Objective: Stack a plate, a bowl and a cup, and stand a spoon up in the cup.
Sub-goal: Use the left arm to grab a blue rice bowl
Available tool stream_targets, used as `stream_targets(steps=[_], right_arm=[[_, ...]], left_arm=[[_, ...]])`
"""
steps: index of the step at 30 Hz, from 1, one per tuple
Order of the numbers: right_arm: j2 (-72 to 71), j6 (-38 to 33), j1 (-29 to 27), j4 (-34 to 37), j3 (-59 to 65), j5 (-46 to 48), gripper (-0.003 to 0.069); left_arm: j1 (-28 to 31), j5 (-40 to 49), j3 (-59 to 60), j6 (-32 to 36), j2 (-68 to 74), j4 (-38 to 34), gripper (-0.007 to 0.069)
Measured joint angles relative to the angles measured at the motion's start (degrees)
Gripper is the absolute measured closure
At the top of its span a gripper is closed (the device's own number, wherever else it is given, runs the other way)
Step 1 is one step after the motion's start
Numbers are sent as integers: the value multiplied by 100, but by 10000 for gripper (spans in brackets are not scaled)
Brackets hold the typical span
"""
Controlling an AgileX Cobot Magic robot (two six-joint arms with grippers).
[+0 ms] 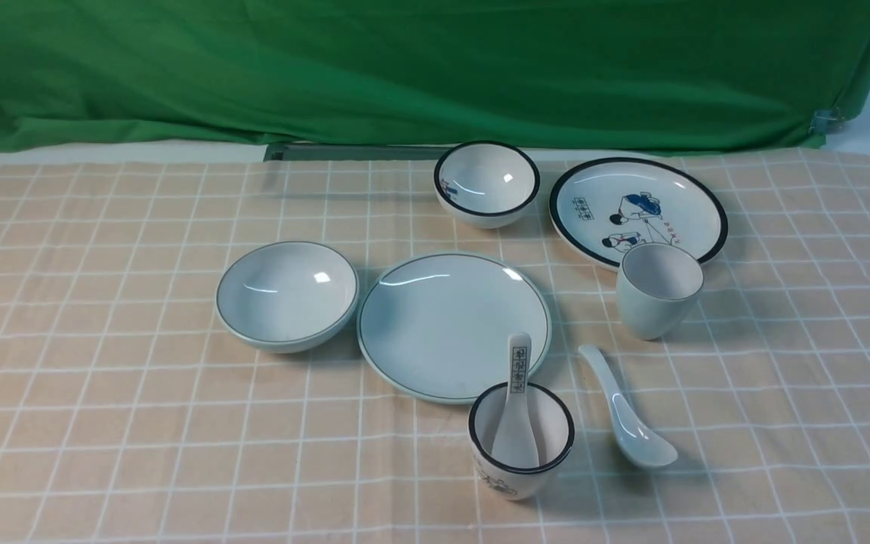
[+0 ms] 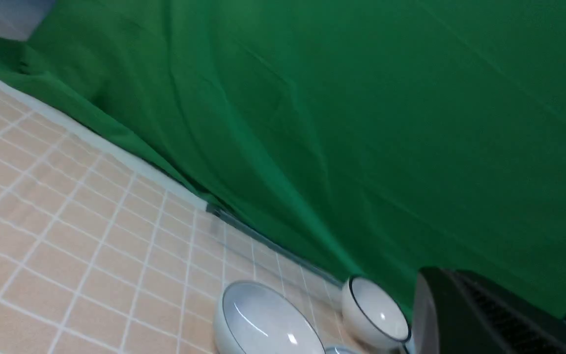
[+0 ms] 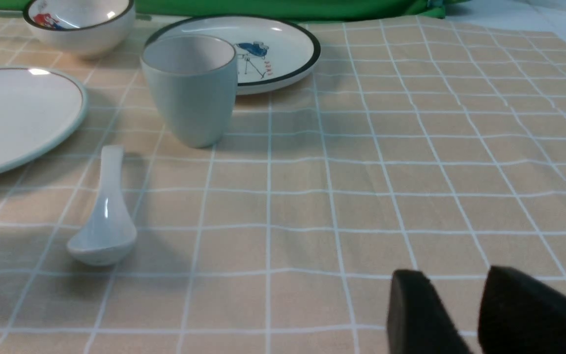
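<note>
Looking across the checked cloth [image 1: 140,438], you have company around your set: the black-rimmed bowl [image 1: 487,180] sits at the far side, just left of the cartoon plate [image 1: 650,204]. And here's your obstacle! The printed cup [image 1: 519,483] stands at the near right edge of the plain plate [image 1: 454,325], hiding part of that rim from the front view, with the character-marked spoon [image 1: 516,415] leaning upright inside it. Whether that cup touches the plate, you can't tell.

Your plain bowl [image 1: 288,295] waits upright to the left of the plain plate, right beside it, and both are empty. Over to the right, your plain cup [image 1: 654,295] stands upright and empty at the near side of the cartoon plate, overlapping it in the view. Nearer to you lies the plain spoon [image 1: 629,419], flat on the cloth, its handle pointing far and left, its bowl end near and right.

Now your tools: the left gripper [image 2: 447,273] is closed up tight, holding nothing you can see. The right gripper [image 3: 452,272] has its fingers parted partway, a clear gap between the tips, grasping nothing, well apart from the plain spoon.
</note>
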Motion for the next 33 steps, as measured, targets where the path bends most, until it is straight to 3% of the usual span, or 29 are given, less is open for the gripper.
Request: stream_targets(steps=[6, 8, 12, 15, 20, 22, 25, 28, 33], right_arm=[[0, 0, 4, 0, 0, 0, 419], [0, 58, 11, 20, 0, -58, 419], [0, 1103, 18, 737, 0, -543, 419], [0, 2438, 27, 1250, 0, -1122, 419], [31, 2978, 94, 1370, -102, -1347, 445], [227, 2772, 235, 1382, -483, -862, 469], [1023, 1653, 632, 1387, -1503, 259, 493], [2692, 460, 1165, 1308, -2979, 1637, 499], [4763, -436, 1541, 971, -4518, 2771, 499]], left_arm=[[-117, 1943, -1523, 1485, 1987, 39, 621], [-434, 2614, -2158, 1954, 2922, 162, 621], [-1029, 2843, -2765, 2174, 3849, 464, 621], [-1310, 2853, -3012, 2250, 4327, 584, 621], [-1376, 2854, -3092, 2481, 4622, 611, 621], [-1376, 2854, -3092, 2526, 4638, 625, 621], [-1376, 2854, -3092, 2592, 4654, 625, 621], [-1376, 2854, -3092, 2652, 4654, 619, 621], [-1378, 3048, -3092, 2695, 4586, 639, 621]])
